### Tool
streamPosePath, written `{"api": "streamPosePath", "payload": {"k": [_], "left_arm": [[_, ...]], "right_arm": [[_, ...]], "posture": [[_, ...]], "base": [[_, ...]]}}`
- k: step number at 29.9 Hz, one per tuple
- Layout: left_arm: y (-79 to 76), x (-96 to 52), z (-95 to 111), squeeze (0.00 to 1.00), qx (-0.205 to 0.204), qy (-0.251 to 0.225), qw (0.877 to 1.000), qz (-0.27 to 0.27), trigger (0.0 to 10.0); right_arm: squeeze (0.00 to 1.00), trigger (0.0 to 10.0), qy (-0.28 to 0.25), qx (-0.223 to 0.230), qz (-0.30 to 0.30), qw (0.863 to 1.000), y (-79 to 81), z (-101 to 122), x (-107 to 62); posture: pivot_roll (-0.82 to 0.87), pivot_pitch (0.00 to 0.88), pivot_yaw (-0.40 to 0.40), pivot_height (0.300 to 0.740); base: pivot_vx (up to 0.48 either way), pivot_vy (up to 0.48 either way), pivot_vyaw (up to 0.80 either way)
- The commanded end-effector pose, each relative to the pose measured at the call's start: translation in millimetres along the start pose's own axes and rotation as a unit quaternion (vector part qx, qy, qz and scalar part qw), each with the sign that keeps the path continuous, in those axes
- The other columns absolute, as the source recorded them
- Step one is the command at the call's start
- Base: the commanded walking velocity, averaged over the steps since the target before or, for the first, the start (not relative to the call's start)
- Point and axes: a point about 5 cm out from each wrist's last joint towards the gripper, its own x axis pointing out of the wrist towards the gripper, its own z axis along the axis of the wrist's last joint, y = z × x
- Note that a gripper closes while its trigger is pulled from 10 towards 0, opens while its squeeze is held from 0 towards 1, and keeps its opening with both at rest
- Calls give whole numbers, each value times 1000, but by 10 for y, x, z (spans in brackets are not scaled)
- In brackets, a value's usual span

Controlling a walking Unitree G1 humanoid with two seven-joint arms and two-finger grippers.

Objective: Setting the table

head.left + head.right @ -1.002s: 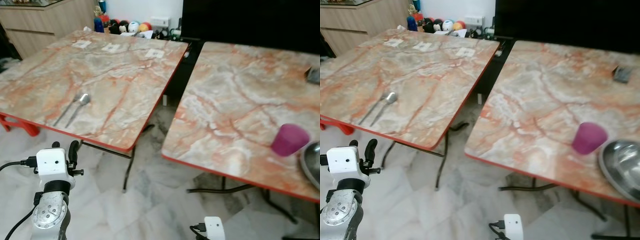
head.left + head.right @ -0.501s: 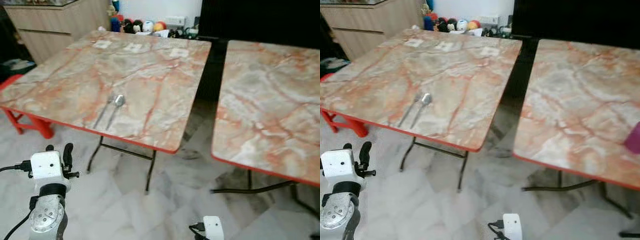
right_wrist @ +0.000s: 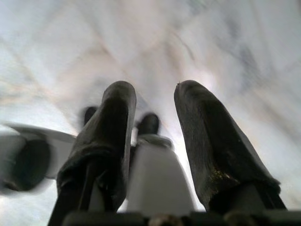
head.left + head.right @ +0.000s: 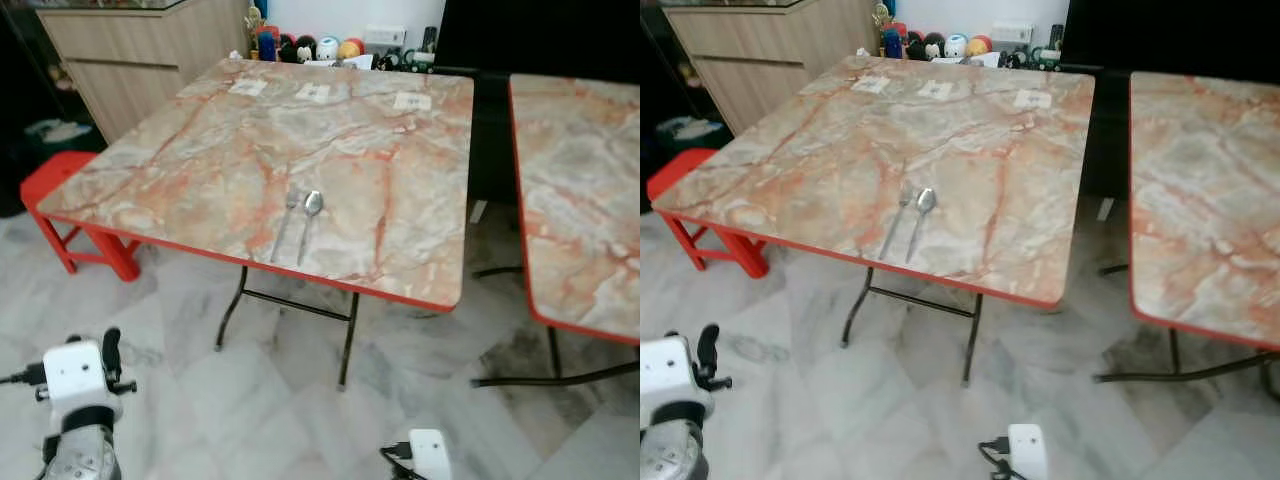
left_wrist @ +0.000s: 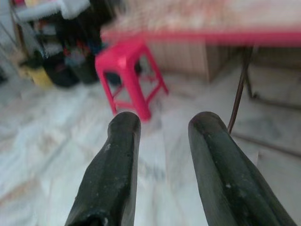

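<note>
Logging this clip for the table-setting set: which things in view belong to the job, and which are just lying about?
Job:
fork
spoon
left table
right table

Lying about:
red stool
toys beyond the table
three paper slips
cabinet

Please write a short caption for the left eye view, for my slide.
A fork and spoon lie side by side on the marble-patterned table.

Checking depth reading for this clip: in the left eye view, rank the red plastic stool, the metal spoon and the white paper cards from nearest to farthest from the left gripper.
1. Metal spoon, mid-table toward the near edge, nearest the left gripper.
2. Red plastic stool, on the floor at the table's left.
3. White paper cards, along the table's far edge.
</note>
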Motion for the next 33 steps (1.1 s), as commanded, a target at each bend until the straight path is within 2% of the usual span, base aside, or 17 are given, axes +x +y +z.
{"api": "streamPosePath", "payload": {"k": [1, 3, 5, 6, 7, 11, 16, 19, 22, 24, 28, 30, 33], "left_arm": [[91, -29, -176, 0, 10, 41, 999, 5, 10000], [56, -34, -326, 0, 23, 72, 997, -19, 10000], [50, -35, -350, 0, 23, 78, 996, -22, 10000], [-11, -61, -585, 0, 38, 138, 988, -53, 10000], [-34, -78, -669, 0, 40, 161, 984, -65, 10000], [-135, -136, -905, 0, 70, 211, 969, -106, 10000], [-193, -183, -1065, 0, 71, 256, 957, -120, 10000], [-237, -273, -1214, 0, 82, 306, 938, -139, 10000], [-242, -303, -1256, 0, 84, 318, 934, -140, 10000], [-221, -382, -1343, 0, 69, 349, 926, -124, 10000], [-220, -481, -1418, 0, 67, 372, 917, -130, 10000], [-221, -611, -1502, 0, 56, 397, 906, -137, 10000], [-218, -704, -1556, 0, 43, 413, 899, -138, 10000]], "right_arm": [[0, 10000, 8, 4, 6, 1000, 58, -42, -5], [0, 10000, 8, 4, 6, 1000, 57, -43, -5], [0, 10000, 9, 4, 6, 1000, 57, -43, -5], [0, 10000, 8, 3, 6, 1000, 60, -41, -5], [0, 10000, 8, 3, 6, 1000, 62, -41, -5], [0, 10000, 7, 7, 5, 1000, 66, -42, -5], [0, 10000, 7, 8, 3, 1000, 67, -43, -5], [0, 10000, 7, 11, 3, 1000, 72, -46, -6], [0, 10000, 7, 12, 2, 1000, 74, -47, -6], [0, 10000, 8, 14, 2, 1000, 80, -53, -7], [0, 10000, 8, 14, 1, 1000, 83, -57, -8], [0, 10000, 8, 15, 1, 1000, 84, -59, -8], [0, 10000, 8, 16, 1, 1000, 86, -64, -10]], "posture": [[98, 142, 17, 740], [102, 140, 15, 740], [102, 140, 15, 740], [97, 138, 16, 740], [97, 138, 16, 740], [86, 134, 21, 740], [86, 130, 22, 740], [78, 128, 27, 740], [75, 123, 30, 740], [72, 117, 33, 740], [70, 112, 34, 740], [70, 111, 34, 740], [64, 102, 37, 740]], "base": [[0, 472, 0], [0, 472, 0], [0, 469, 0], [0, 454, 0], [0, 454, 0], [0, 471, 0], [0, 461, 0], [0, 392, 0], [0, 112, 0], [0, 0, 0], [0, 0, 0], [0, 0, 0], [0, 0, 0]]}}
